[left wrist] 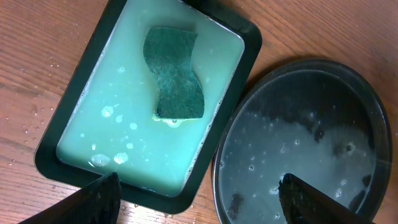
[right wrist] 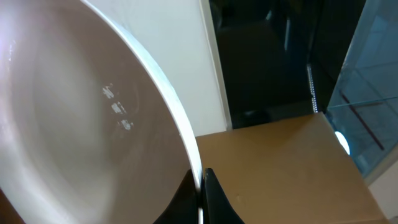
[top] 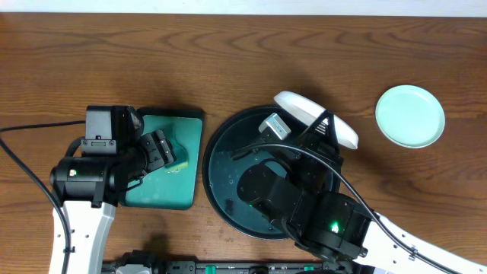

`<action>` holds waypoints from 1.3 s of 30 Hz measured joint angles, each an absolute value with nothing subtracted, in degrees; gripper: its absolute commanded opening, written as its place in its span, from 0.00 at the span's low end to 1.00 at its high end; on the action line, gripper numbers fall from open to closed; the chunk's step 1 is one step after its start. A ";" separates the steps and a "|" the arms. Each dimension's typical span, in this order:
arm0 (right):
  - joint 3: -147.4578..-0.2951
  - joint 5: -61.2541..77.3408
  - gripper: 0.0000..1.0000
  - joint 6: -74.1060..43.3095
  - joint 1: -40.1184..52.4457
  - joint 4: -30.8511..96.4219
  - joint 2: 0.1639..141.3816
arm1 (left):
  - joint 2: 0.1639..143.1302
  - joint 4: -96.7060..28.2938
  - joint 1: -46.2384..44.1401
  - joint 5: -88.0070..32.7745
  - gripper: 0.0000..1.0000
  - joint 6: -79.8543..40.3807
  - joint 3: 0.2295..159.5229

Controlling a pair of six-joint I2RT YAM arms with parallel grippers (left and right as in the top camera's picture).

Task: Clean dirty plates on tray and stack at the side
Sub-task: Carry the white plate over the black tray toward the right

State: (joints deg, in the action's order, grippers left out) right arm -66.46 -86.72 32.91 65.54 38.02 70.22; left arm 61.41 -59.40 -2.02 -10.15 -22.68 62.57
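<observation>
**Right gripper pinching the white plate, left gripper spread above the two trays**

Overhead: My right gripper [top: 325, 124] reaches across the black tray [top: 222, 173] and is clamped on the white plate [top: 299, 106]. The plate is tilted above the tray's far right rim. A mint green plate [top: 409, 116] lies flat on the wooden table [top: 228, 53], well apart to the right. My left gripper [top: 163, 151] hangs over the teal tray [top: 176, 125], which sits just beside the black one on its left.

Left wrist: My left gripper [left wrist: 199, 182] has its fingers [left wrist: 99, 200] wide apart with nothing between them. Below them, the teal tray [left wrist: 74, 118] holds pale, milky liquid. A dark green sponge [left wrist: 175, 73] lies in it towards the far end. The black tray [left wrist: 367, 118] is on the right, nearly touching the teal one, with soapy water and bubbles in its bottom.

Right wrist: The white plate [right wrist: 74, 124] fills the left side, wet and glossy with a few droplets. My right gripper [right wrist: 200, 194] has its dark fingers [right wrist: 216, 200] closed on the plate's thin rim at the bottom edge of the view.
</observation>
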 measured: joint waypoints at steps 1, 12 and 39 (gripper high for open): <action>-66.46 -86.85 0.01 33.19 65.56 38.02 70.22 | 61.39 -59.42 -2.02 -10.15 0.82 -22.68 62.57; -66.48 -80.60 0.01 30.11 65.01 37.06 71.92 | 61.39 -60.07 -2.02 -10.15 0.82 -22.70 62.57; -67.09 -67.09 0.02 17.52 64.86 36.99 71.46 | 61.41 -59.66 -2.02 -10.17 0.82 -22.68 62.57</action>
State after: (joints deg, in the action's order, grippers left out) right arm -67.09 -67.09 17.52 64.86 36.99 71.46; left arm 61.41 -59.66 -2.02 -10.17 -22.68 62.57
